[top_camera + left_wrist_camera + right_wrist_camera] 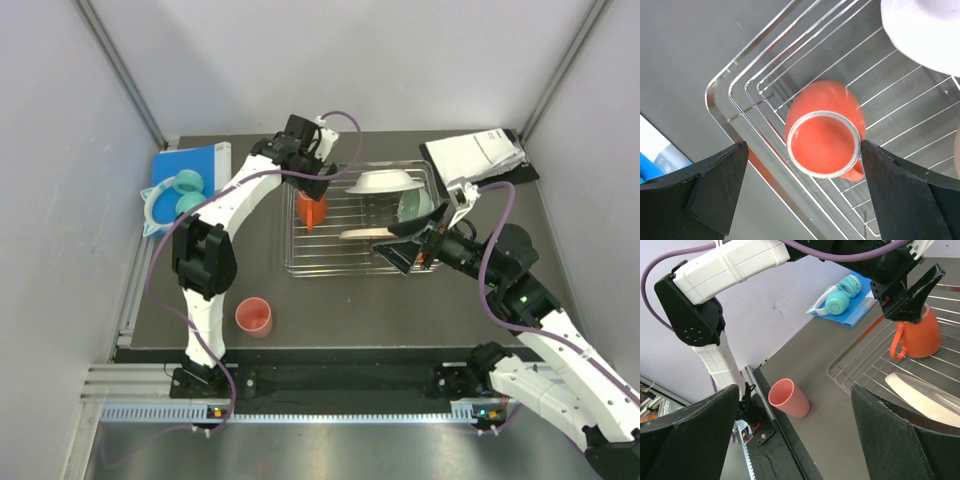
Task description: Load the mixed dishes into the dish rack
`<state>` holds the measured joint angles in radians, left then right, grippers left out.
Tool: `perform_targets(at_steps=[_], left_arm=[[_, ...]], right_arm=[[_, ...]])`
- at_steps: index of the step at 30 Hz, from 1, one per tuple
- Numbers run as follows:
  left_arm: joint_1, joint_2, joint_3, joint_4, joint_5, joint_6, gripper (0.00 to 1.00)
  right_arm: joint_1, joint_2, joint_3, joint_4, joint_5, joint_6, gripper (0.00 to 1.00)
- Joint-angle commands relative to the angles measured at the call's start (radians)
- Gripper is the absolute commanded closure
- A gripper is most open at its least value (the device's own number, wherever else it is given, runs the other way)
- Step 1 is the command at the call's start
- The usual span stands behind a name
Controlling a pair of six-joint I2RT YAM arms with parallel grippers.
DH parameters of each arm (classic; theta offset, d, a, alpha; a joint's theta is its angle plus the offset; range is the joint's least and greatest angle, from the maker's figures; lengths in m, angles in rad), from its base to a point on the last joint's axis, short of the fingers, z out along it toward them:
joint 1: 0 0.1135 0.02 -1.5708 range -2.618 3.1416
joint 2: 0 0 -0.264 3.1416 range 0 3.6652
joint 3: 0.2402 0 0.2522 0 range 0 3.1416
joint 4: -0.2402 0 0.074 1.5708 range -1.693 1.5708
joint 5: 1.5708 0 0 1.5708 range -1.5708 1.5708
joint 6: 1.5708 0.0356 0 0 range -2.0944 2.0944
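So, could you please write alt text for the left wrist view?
An orange mug stands in a corner of the wire dish rack, between the open left gripper's fingers. A white dish edges in at top right.

The white shallow bowl (925, 30) runs off the left wrist view's edge; the plate (920, 392) is blurred, its motif unreadable.

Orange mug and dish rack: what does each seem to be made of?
Orange mug: probably glazed ceramic, given its smooth, softly shiny orange surface and the pale, matte-looking ring on the end facing up. Dish rack: metal wire, possibly chromed or stainless steel, since the thin silver bars throw bright, mirror-like glints.
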<state>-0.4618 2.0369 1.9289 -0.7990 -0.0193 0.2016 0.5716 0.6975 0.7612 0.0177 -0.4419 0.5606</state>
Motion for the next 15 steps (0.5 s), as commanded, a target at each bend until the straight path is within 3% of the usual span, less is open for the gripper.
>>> perform_targets(at_steps=[1,12,15], left_arm=[[-0.003,-0.075,0.001,0.047,-0.004,0.01,0.01],[0.002,-0.242,-0.01,0.009,0.054,-0.045,0.01],[0.011,-0.363,-0.056,0.001,0.061,-0.068,0.01]], right_arm=[[-0.016,-0.009,0.017,0.042,-0.001,-0.008,0.08],[-0.015,-0.012,0.016,-0.042,0.006,-0.08,0.09],[-0.001,0.083,0.073,-0.14,-0.004,-0.151,0.17]])
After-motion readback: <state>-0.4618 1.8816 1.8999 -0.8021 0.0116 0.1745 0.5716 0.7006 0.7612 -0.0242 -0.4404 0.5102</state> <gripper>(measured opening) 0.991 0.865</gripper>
